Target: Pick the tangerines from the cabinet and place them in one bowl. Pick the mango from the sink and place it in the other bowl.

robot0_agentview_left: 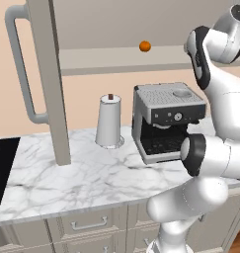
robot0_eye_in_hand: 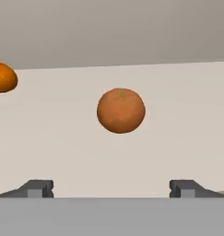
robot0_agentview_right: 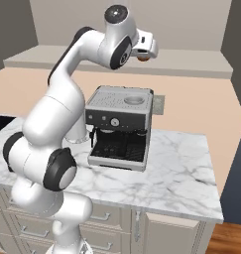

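You have nothing held yet: your fingers (robot0_eye_in_hand: 111, 189) stand wide apart before one small bright orange tangerine (robot0_eye_in_hand: 121, 110) on the cabinet shelf (robot0_eye_in_hand: 132, 152), another tangerine (robot0_eye_in_hand: 2, 77) near its edge.

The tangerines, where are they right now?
Both tangerines sit on the cabinet shelf: one straight ahead of the open pincer, the other at the hand view's left edge.
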{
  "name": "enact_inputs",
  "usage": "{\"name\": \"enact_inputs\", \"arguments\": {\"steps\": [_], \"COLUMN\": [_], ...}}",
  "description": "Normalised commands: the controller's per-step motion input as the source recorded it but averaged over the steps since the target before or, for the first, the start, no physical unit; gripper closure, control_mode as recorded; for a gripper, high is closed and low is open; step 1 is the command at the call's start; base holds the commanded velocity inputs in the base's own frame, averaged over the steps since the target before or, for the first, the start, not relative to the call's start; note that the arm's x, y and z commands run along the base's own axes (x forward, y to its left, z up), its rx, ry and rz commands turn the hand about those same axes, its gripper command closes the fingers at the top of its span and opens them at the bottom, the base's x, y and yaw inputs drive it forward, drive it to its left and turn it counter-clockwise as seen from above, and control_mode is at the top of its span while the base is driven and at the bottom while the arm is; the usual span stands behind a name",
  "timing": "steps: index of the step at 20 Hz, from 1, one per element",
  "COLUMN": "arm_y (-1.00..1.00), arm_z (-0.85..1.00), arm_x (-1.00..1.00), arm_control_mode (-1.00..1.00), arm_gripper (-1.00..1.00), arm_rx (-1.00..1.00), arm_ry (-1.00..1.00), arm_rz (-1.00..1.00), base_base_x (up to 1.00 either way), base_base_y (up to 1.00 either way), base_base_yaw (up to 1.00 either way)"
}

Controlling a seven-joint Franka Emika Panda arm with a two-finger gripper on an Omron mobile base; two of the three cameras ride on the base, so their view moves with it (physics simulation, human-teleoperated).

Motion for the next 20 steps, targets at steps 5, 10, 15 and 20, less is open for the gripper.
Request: {"name": "enact_inputs", "arguments": {"steps": [5,10,15,20], "arm_y": [0.0,-0.01,-0.08,-0.14], "arm_z": [-0.01,-0.01,0.0,0.0], "arm_x": [0.21,0.29,0.28,0.27], "arm_control_mode": [-1.0,-1.0,-1.0,-1.0], "arm_gripper": [-1.0,-1.0,-1.0,-1.0], "arm_rx": [0.0,0.0,0.0,0.0], "arm_ry": [0.0,0.0,0.0,0.0], "arm_rz": [0.0,0.0,0.0,0.01], "base_base_x": [0.0,0.0,0.0,0.0], "base_base_y": [0.0,0.0,0.0,0.0], "base_base_yaw": [0.0,0.0,0.0,0.0]}}
